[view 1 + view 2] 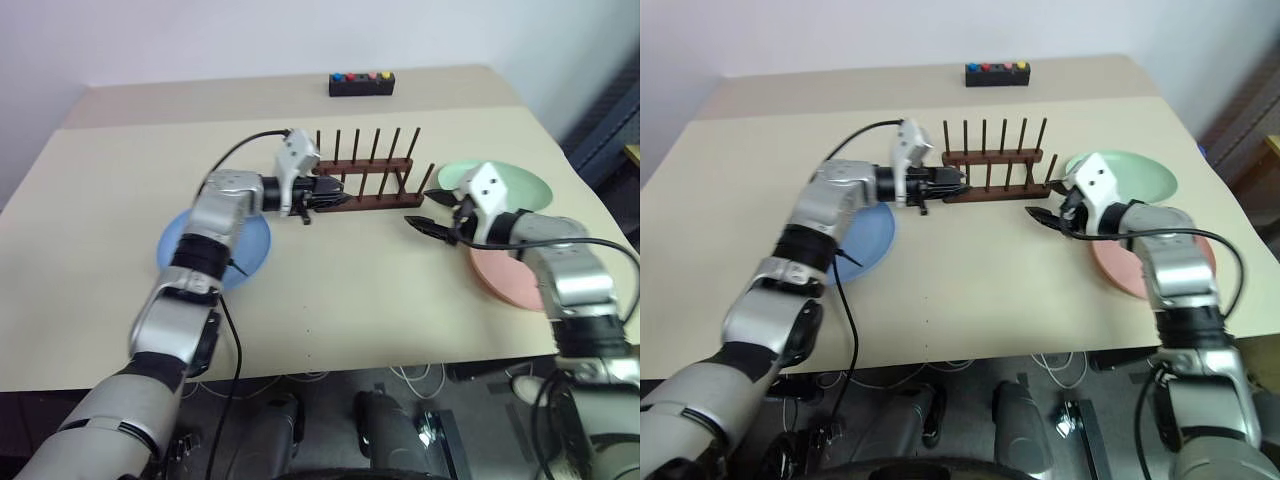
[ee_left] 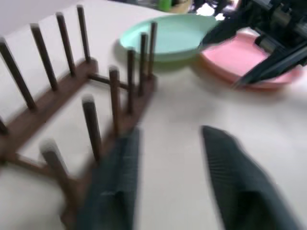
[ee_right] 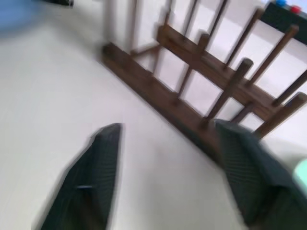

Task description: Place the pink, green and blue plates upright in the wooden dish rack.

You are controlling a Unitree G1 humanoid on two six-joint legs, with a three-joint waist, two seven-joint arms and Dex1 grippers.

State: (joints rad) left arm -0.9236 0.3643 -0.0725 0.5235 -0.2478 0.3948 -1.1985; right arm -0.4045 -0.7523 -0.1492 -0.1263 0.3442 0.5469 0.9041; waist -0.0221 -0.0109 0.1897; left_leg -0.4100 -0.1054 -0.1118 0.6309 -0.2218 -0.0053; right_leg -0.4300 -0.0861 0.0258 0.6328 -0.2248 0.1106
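Note:
The wooden dish rack (image 1: 365, 185) stands at the table's middle, its pegs bare. My left gripper (image 1: 340, 192) hovers open at the rack's left end, pointing along it, nothing between its fingers (image 2: 115, 187). My right gripper (image 1: 433, 212) is open just off the rack's right end, also holding nothing. The green plate (image 1: 515, 185) lies flat right of the rack, partly behind my right hand. In front of it the pink plate (image 1: 505, 275) lies flat under my right forearm. The blue plate (image 1: 245, 250) lies flat at the left, partly covered by my left arm.
A black box with coloured buttons (image 1: 361, 83) sits near the table's far edge. The tan table (image 1: 380, 310) has bare surface in front of the rack up to its near edge. A black cable loops from my left wrist.

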